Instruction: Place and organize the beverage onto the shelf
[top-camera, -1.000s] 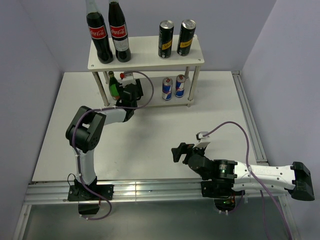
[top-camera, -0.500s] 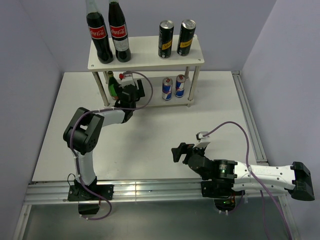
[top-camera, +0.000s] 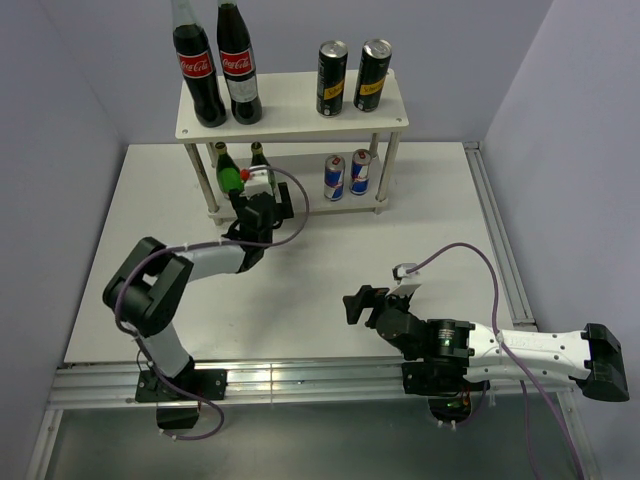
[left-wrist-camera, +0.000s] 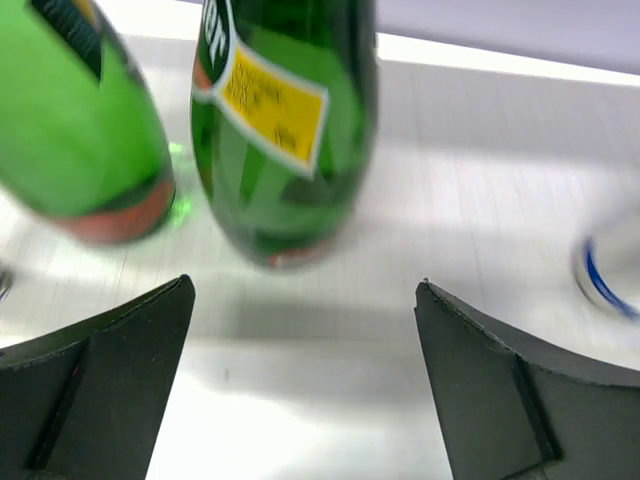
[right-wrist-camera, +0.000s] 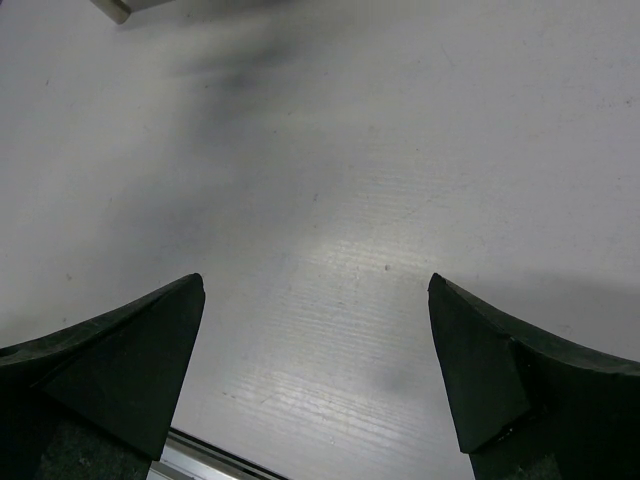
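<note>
I count eight drinks on the shelf (top-camera: 295, 125), at twelve o'clock on the table (top-camera: 300, 280). Two black cans (top-camera: 332, 80) with yellow labels stand at the top tier's three o'clock end, and two blue-and-silver cans (top-camera: 335, 178) stand below them. Two green bottles (top-camera: 227, 170) are at the lower tier's nine o'clock end. Two cola bottles (top-camera: 195, 70) read "Coca-Cola"; I can't read the other labels. The left gripper (top-camera: 255, 195) gapes wide and empty just before the green bottles. The right gripper (top-camera: 355, 303) is wide too, at five o'clock.

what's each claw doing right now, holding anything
left claw: open, holding nothing, green bottles just in front
right claw: open, holding nothing
</note>
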